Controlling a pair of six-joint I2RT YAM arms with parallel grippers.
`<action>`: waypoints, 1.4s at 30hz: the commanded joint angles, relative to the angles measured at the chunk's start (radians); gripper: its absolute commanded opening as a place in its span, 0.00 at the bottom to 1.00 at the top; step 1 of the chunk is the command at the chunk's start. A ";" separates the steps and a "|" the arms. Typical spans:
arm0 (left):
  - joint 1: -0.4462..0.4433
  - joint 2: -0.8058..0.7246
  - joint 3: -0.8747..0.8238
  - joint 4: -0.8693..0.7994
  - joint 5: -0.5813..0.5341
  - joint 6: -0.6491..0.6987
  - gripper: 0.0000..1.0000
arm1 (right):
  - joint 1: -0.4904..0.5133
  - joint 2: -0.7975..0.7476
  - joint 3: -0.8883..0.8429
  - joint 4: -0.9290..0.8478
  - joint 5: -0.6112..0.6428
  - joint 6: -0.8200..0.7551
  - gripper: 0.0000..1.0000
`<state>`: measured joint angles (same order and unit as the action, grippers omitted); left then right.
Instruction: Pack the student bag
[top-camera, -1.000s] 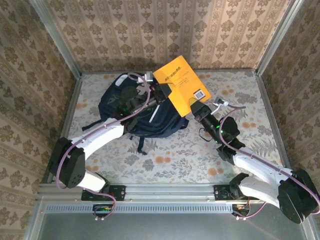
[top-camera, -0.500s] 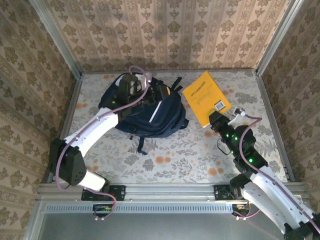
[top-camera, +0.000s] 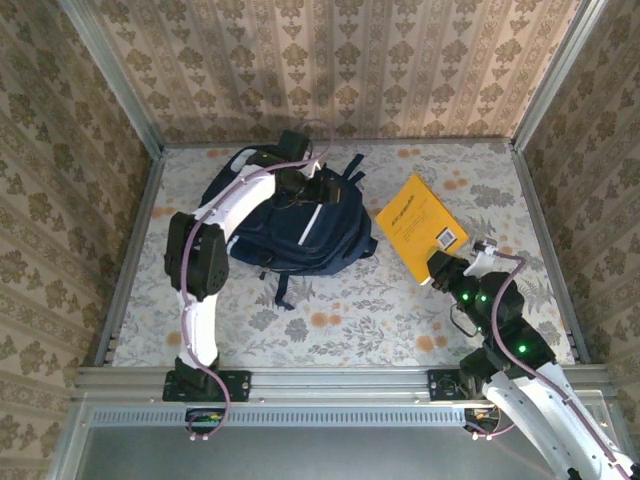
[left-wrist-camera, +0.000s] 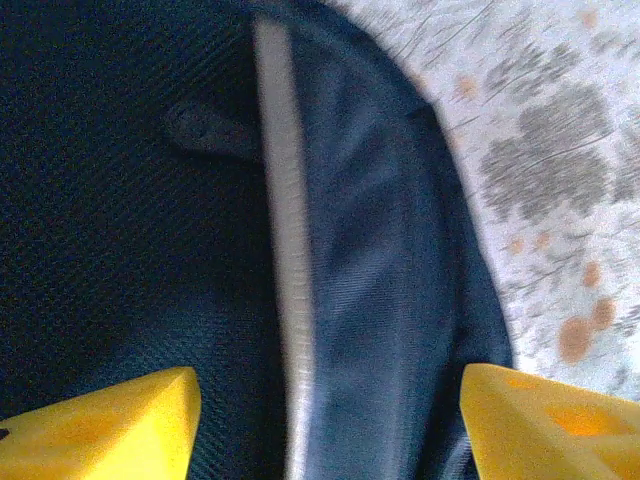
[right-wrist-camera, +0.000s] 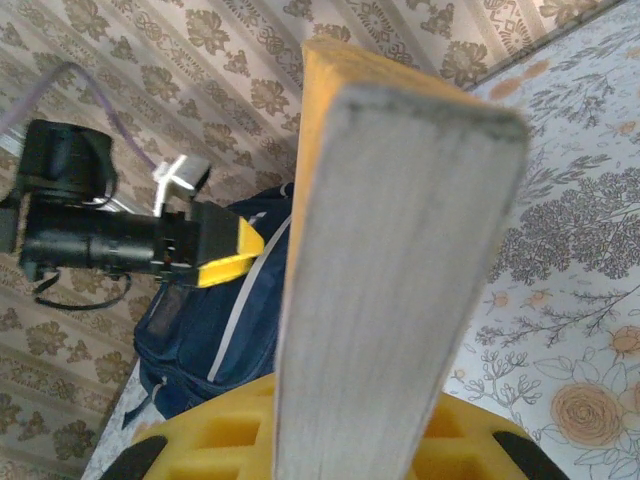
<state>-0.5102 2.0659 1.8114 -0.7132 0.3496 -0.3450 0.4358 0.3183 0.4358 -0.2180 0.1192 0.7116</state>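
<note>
The student bag (top-camera: 290, 240), dark navy with a white stripe, lies at the back left of the table. My left gripper (top-camera: 303, 188) hovers over its upper end. In the left wrist view the yellow fingertips (left-wrist-camera: 110, 420) stand wide apart and open above the bag's fabric (left-wrist-camera: 380, 300) and stripe, holding nothing. My right gripper (top-camera: 441, 268) is shut on a yellow book (top-camera: 420, 226), held up to the right of the bag. In the right wrist view the book's (right-wrist-camera: 400, 250) grey page edge rises between the yellow jaws (right-wrist-camera: 350, 445), with the bag (right-wrist-camera: 215, 335) and the left gripper (right-wrist-camera: 215, 250) behind it.
Metal rails and patterned walls close in the floral table (top-camera: 340, 310) on three sides. The bag's straps (top-camera: 280, 290) trail toward the front. Open floral surface lies in front of the bag and between the arms.
The left gripper has opened, let go of the bag and come down lower over it. The right arm has drawn the book away from the bag, to the right and lower.
</note>
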 joint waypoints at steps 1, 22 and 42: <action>0.012 0.017 0.046 -0.061 0.057 0.045 0.68 | -0.006 -0.031 -0.001 0.053 -0.028 -0.029 0.00; -0.001 0.140 0.076 -0.072 0.154 0.023 0.32 | -0.010 -0.018 -0.030 0.094 -0.053 -0.014 0.00; -0.007 -0.174 0.133 -0.204 0.197 0.079 0.00 | -0.034 0.138 0.013 0.115 -0.166 0.023 0.00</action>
<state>-0.5026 2.0357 1.9369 -0.8948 0.4744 -0.2863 0.4129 0.4316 0.3916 -0.2169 0.0170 0.7116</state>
